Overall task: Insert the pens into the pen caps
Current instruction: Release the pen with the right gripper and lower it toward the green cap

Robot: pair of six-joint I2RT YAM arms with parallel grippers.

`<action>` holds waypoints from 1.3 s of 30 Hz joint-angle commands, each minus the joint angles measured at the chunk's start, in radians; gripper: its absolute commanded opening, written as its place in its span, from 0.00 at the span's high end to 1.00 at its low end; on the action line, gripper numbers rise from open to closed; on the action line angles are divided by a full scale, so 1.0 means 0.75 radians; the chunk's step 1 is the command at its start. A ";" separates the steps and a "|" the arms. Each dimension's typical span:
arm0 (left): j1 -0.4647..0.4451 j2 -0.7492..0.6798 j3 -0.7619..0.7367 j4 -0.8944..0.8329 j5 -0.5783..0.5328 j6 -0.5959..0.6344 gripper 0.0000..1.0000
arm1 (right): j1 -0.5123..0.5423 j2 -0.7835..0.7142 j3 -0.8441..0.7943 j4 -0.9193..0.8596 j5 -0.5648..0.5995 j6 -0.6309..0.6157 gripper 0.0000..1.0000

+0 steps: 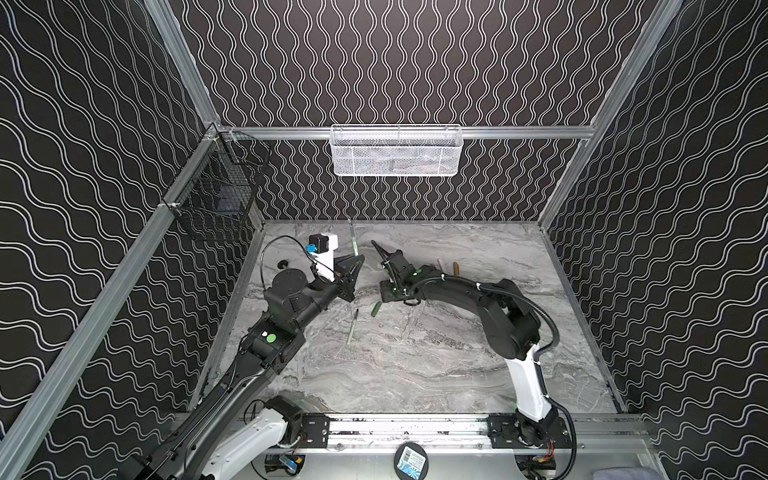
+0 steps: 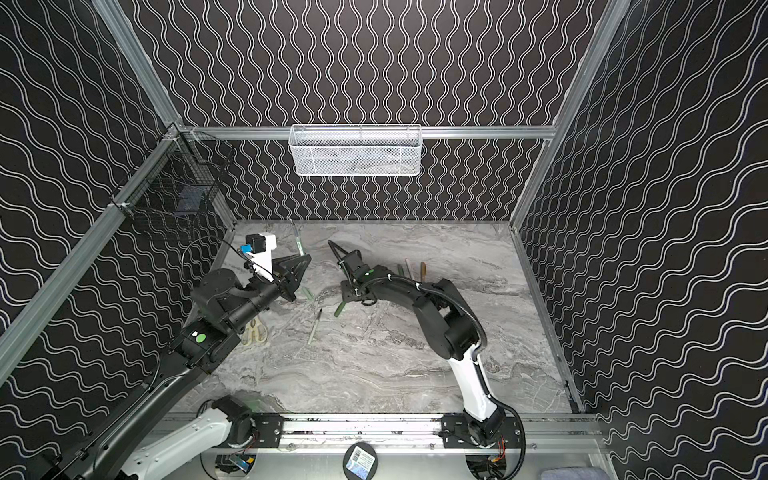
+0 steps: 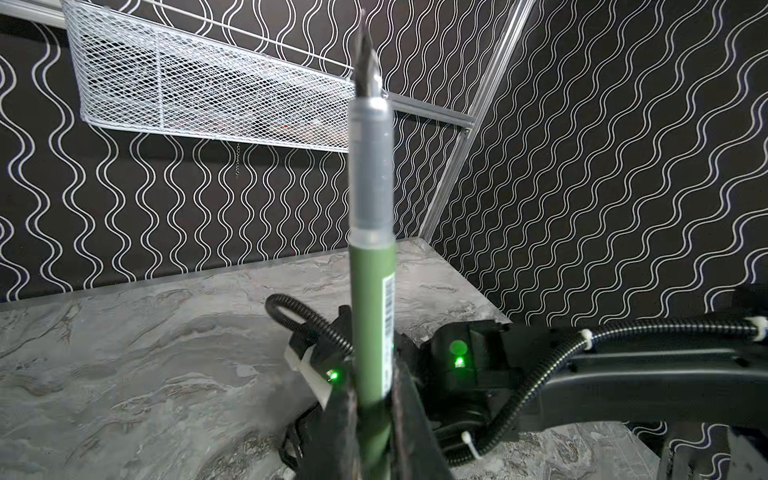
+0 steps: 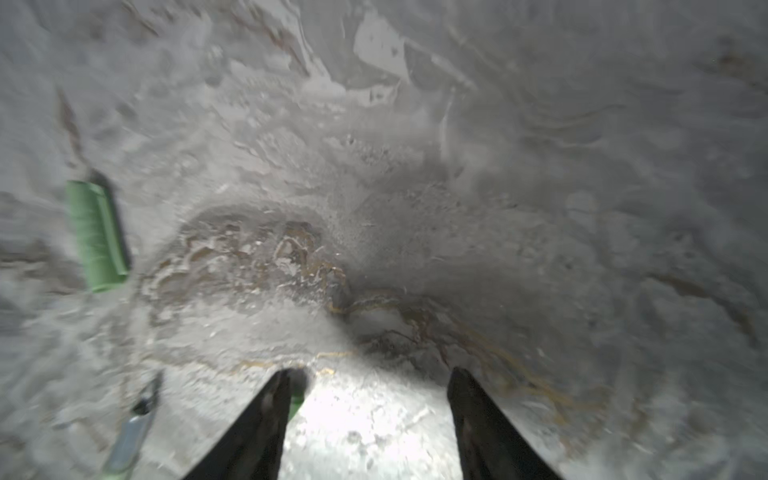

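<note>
Pen (image 3: 371,299) clamped in left claw (image 3: 374,399); right claw (image 4: 372,374) (spread, holding nothing) above open tabletop (image 4: 540,208).

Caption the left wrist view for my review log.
Left gripper fingers clamp an uncapped green pen; white mesh basket behind.

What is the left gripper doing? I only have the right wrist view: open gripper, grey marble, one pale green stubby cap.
Observer: The left gripper is shut on a slim olive-green pen.
Operator: Is it capped?
Observer: No, its dark pointed tip is bare.
Operator: Any pens I can't see?
Observer: A pale pink-white pen and a tan-gold pen lie side by side on the grey marble table, beyond your right arm.
</note>
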 commanded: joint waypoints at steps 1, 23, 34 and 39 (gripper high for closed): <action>0.002 0.016 0.021 0.000 0.026 0.023 1.00 | 0.015 0.058 0.070 -0.101 0.073 -0.039 0.34; 0.001 0.042 0.019 0.014 0.059 0.017 1.00 | 0.104 0.152 0.193 -0.146 0.065 -0.064 0.34; 0.001 0.046 0.019 0.018 0.068 0.013 1.00 | 0.142 0.020 -0.030 -0.167 0.175 -0.058 0.44; 0.003 0.052 0.022 0.017 0.078 0.009 1.00 | 0.142 -0.035 -0.109 -0.151 0.172 -0.093 0.44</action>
